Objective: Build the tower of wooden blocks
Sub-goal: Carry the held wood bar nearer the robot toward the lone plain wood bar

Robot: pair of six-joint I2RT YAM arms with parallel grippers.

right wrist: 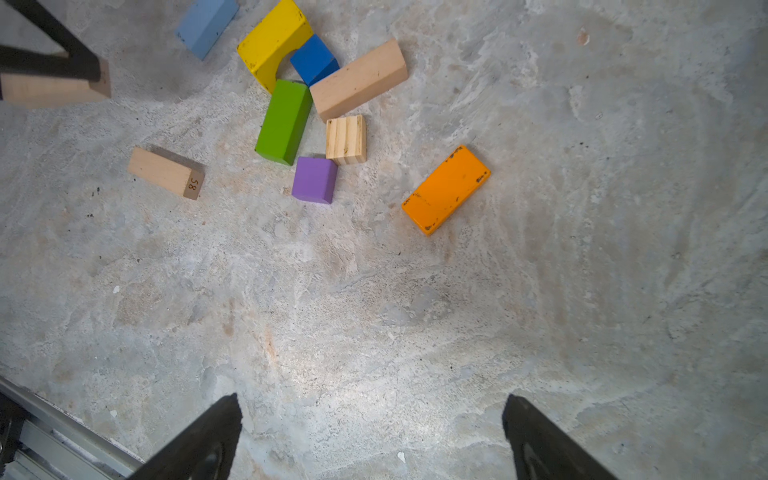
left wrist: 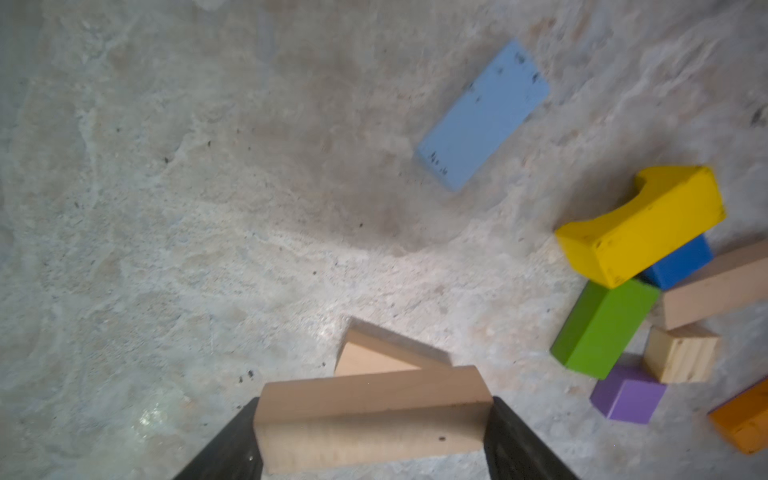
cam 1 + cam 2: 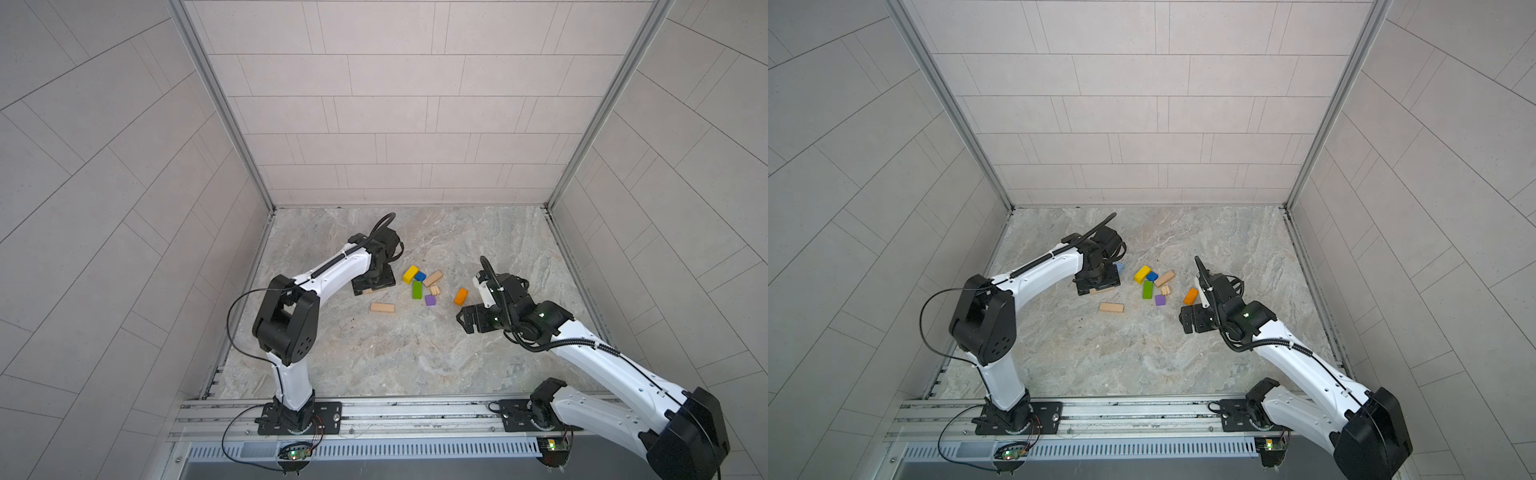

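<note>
Between the fingers (image 2: 232, 449) of the left gripper (image 2: 372, 415) sits the held tan bar (image 2: 370, 432). It's clamped by its two ends, so its long axis runs straight from one finger to the other. It looks level, but whether it touches the marble table (image 3: 374, 353) is anyone's guess.

Just past it, half hidden behind it in the left wrist view, lies the numbered tan bar (image 1: 166, 172). That one is flat, has "58" on one end, and its long axis runs roughly sideways across both top views. The light-blue bar (image 2: 484, 114) lies flat by itself on the far side of the left gripper, which mostly covers it in a top view.

Further right is the crowded bit:
- The yellow arch block (image 1: 272, 39) has the dark-blue cube (image 1: 313, 58) tucked against its cutout.
- The green bar (image 1: 284, 120) butts up to both, with its long axis pointing toward the back wall in both top views.
- The long tan bar (image 1: 359, 79) lies on a diagonal, touching the dark-blue cube.
- The striped pine cube (image 1: 346, 139) and the purple cube (image 1: 314, 179) sit just beside the green bar.

The orange bar (image 1: 446, 189) lies flat on a diagonal, apart from the pile and nearest the right arm. The right gripper (image 1: 371, 401) hangs over the marble on the near side of the blocks, jaws spread wide with nothing in them.
</note>
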